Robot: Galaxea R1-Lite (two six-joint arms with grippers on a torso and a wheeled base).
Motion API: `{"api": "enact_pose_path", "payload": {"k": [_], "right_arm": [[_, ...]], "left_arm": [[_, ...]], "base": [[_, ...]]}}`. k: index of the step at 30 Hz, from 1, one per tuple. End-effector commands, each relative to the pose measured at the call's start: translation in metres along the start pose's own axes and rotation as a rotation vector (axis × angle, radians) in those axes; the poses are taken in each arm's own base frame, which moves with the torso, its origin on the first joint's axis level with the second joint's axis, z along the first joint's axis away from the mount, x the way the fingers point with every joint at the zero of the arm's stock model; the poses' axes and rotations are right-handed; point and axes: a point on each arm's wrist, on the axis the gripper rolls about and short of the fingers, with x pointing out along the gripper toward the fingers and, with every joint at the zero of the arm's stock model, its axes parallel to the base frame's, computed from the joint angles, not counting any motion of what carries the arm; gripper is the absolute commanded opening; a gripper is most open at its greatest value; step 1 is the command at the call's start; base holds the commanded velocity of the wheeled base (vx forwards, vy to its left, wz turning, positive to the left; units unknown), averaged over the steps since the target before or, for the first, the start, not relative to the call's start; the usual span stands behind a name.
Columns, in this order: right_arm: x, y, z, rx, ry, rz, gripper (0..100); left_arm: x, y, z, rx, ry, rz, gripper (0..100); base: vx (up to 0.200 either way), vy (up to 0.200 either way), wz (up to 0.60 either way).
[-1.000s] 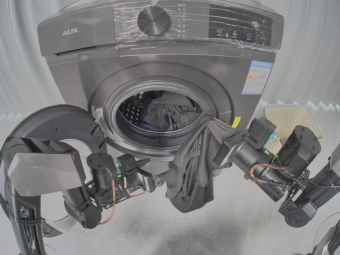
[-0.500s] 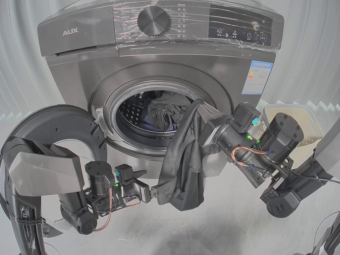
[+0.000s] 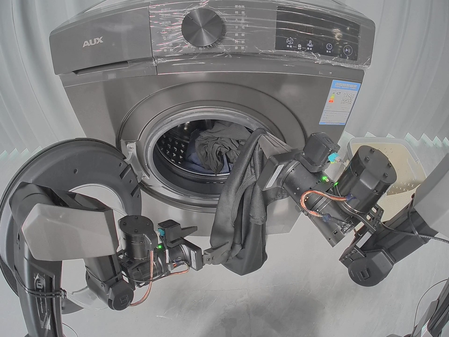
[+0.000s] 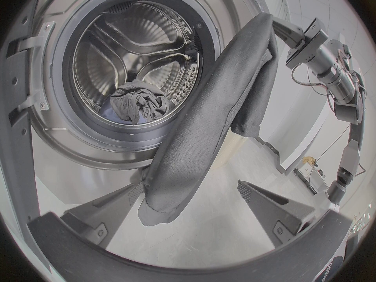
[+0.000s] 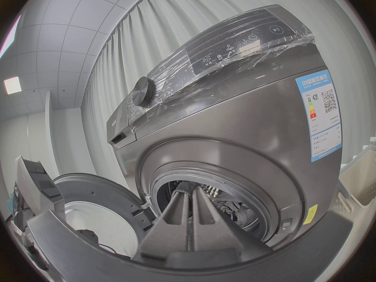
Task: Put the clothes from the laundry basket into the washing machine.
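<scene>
A dark grey garment [image 3: 241, 211] hangs from my right gripper [image 3: 263, 142], which is shut on its top edge at the right rim of the washing machine's drum opening [image 3: 159, 132]. In the right wrist view, the right gripper [image 5: 190, 194] has cloth pinched between its fingers. My left gripper [image 3: 218, 252] sits low in front of the machine, open, with the garment's [image 4: 203, 122] lower end resting against one finger [image 4: 117, 200]. More dark clothes [image 3: 220, 148] lie inside the drum [image 4: 137, 40]. The cream laundry basket [image 3: 397, 157] stands to the machine's right.
The round machine door [image 3: 75, 164] is swung open to the left, behind my left arm. The control panel and knob [image 3: 202, 27] sit above the opening. Bare grey floor [image 3: 290, 296] lies in front of the machine.
My right gripper has carried the garment slightly left at the drum's rim. My left gripper has dropped slightly to the garment's lower end.
</scene>
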Motion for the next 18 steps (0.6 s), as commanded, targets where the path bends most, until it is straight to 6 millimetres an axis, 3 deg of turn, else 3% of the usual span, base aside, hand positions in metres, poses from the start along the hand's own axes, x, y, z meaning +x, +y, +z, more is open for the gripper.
{"api": "enact_pose_path", "payload": {"k": [1, 18], "right_arm": [[-0.001, 0.002, 0.000, 0.002, 0.000, 0.005, 0], [-0.002, 0.005, 0.001, -0.009, -0.007, 0.012, 0]], "left_arm": [[0.010, 0.002, -0.010, -0.003, 0.019, -0.002, 100], [0.052, 0.011, -0.023, 0.012, -0.039, 0.043, 100]], "base": [[0.000, 0.000, 0.00], [0.000, 0.000, 0.00]]}}
